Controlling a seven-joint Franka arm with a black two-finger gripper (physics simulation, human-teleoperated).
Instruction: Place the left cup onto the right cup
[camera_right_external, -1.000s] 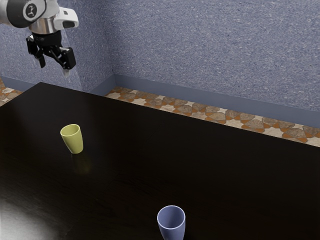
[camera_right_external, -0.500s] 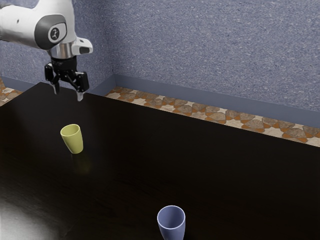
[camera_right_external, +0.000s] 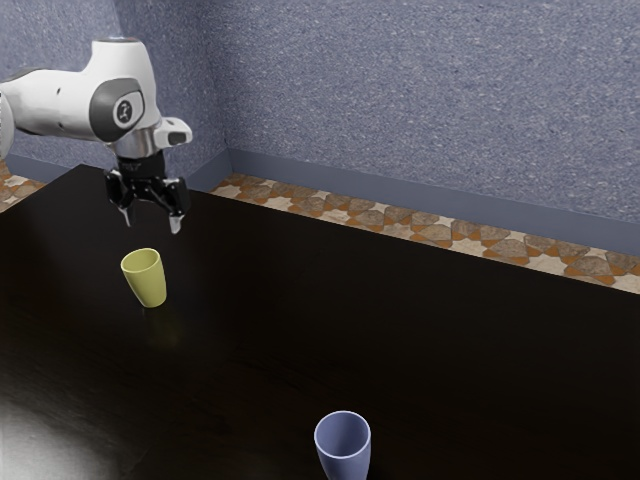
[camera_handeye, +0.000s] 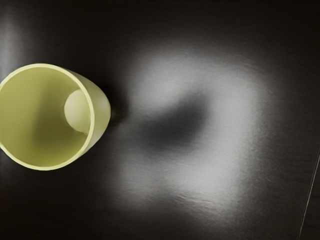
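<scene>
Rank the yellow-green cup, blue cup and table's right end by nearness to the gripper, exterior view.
1. Yellow-green cup, close under the gripper.
2. Blue cup, at the view's bottom.
3. Table's right end, at the view's right.

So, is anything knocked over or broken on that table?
Nothing stands out. The yellow-green cup and the blue cup both stand upright on the dark table; the open claw hangs near the yellow-green one.

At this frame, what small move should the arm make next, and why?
Probably lower toward the yellow cup: the open gripper hangs above it without touching, and must straddle the upright cup's rim before closing. The blue cup stands apart on the table.
</scene>
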